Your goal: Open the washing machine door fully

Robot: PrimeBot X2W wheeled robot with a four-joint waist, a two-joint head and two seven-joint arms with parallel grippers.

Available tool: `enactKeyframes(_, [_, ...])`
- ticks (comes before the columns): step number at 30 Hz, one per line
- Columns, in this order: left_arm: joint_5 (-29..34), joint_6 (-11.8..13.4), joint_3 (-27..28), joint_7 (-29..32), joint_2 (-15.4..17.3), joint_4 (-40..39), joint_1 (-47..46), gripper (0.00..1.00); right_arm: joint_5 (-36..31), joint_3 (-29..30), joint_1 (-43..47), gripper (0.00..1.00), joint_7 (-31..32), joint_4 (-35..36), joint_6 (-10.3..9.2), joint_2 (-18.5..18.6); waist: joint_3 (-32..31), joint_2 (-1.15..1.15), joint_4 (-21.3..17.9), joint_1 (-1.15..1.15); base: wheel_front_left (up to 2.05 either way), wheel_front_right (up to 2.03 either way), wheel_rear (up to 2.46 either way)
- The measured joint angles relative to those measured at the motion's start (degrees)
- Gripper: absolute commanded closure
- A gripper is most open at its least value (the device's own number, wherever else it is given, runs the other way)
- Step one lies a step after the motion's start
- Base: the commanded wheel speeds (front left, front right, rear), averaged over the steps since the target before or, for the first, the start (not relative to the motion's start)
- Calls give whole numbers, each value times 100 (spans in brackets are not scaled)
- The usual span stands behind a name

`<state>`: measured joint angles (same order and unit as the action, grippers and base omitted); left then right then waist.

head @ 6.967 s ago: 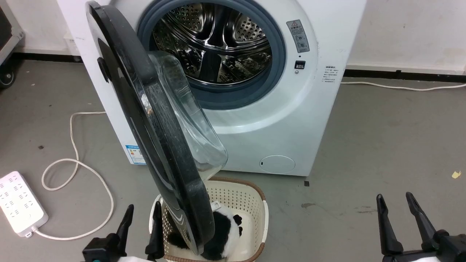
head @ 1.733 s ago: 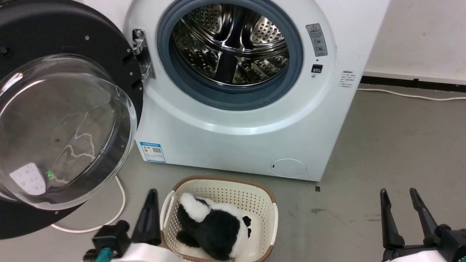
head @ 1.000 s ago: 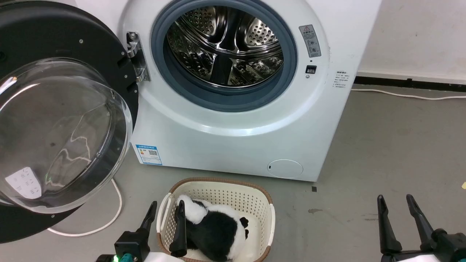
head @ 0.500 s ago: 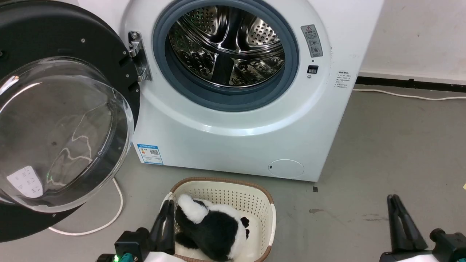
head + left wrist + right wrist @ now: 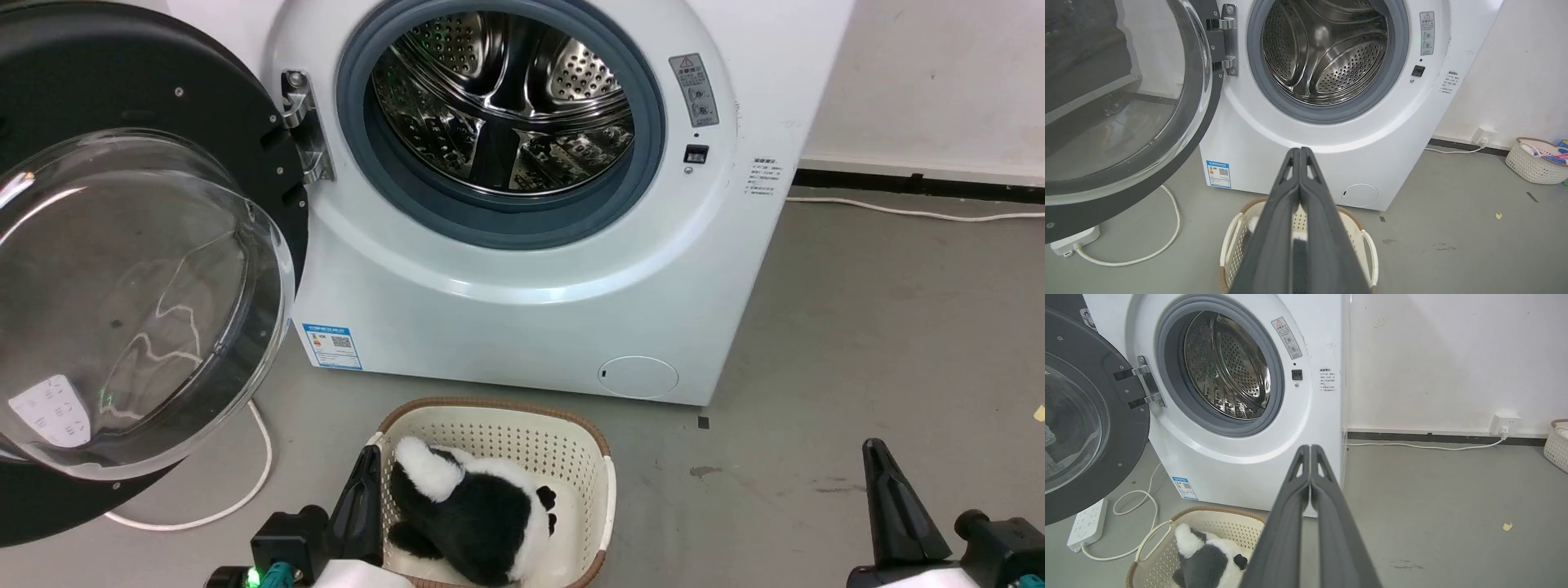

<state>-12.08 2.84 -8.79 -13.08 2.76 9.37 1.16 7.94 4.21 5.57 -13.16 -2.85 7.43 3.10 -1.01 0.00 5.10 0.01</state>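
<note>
Grey floor, white wall behind. Washing machine door swung far left of the drum mouth, perhaps at its stop; hard to tell. Left gripper and right gripper both pinched closed, empty, low by the basket. Risk: drifting back shut if bumped by the left gripper on its way up.

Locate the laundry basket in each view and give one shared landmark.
Head view: basket at bottom centre, in front of the washing machine.
Left wrist view: basket at bottom centre.
Right wrist view: basket at bottom left.
Shared landmark: blue label low on the washing machine's front, up and left of the basket in all three.
</note>
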Motion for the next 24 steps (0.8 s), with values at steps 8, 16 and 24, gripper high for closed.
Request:
enactKeyframes(8, [90,-9,47,97,0,-64,-1,100,-43,-38,-17,100,103,12,0,0,7,0,-37,0,0,0,0])
enactKeyframes(16, [181,-49,101,188,1,-136,-1,100,-96,-73,-44,100,197,26,0,0,14,0,-74,0,0,0,0])
enactKeyframes(24, [253,-58,188,274,1,-193,-2,100,-155,-96,-95,100,293,49,0,0,22,0,-110,0,0,0,0])
